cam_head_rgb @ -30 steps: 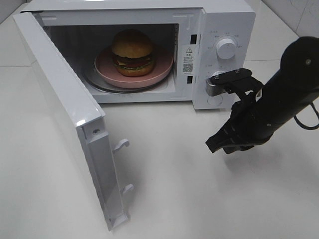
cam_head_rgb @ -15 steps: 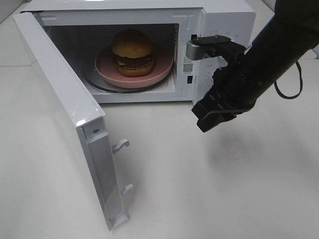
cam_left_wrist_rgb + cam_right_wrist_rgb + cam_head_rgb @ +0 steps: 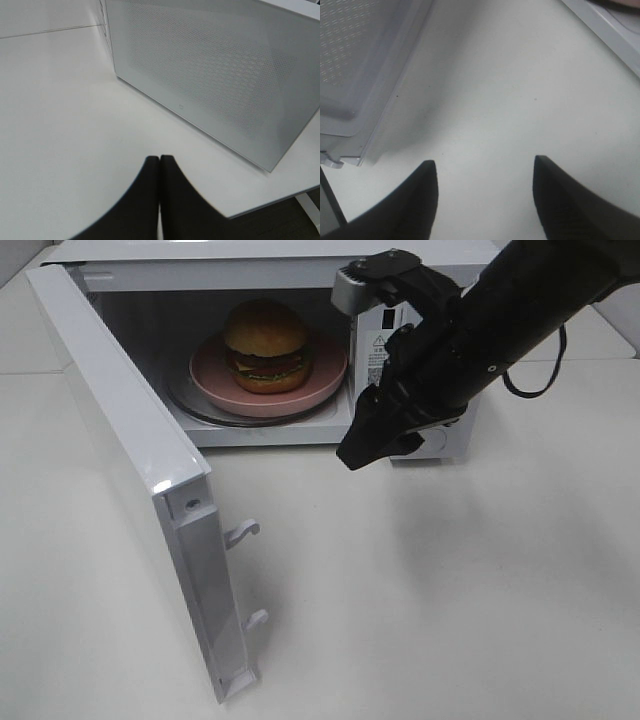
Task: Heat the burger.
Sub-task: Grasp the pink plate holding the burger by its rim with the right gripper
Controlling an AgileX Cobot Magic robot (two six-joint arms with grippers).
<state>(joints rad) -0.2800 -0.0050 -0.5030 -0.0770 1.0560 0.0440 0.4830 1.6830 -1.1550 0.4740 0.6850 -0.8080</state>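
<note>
The burger [image 3: 266,345] sits on a pink plate [image 3: 325,375] on the turntable inside the white microwave [image 3: 250,248]. The microwave's door [image 3: 130,460] stands wide open to the left. My right gripper [image 3: 362,450] is open and empty. It hovers over the table in front of the cavity's right lower corner, and its arm hides the control panel. In the right wrist view the right gripper [image 3: 482,165] points at bare table between the door [image 3: 360,60] and the microwave's front edge [image 3: 605,30]. My left gripper [image 3: 160,159] is shut and empty beside the door's outer face [image 3: 210,75].
The white table [image 3: 450,590] lies in front of the microwave. The open door's latch hooks [image 3: 245,530] stick out toward the middle. The table's edge [image 3: 270,202] shows in the left wrist view.
My right arm has swung left and up, from the right of the microwave to in front of its control panel and cavity corner. Burger, plate and door have not moved.
</note>
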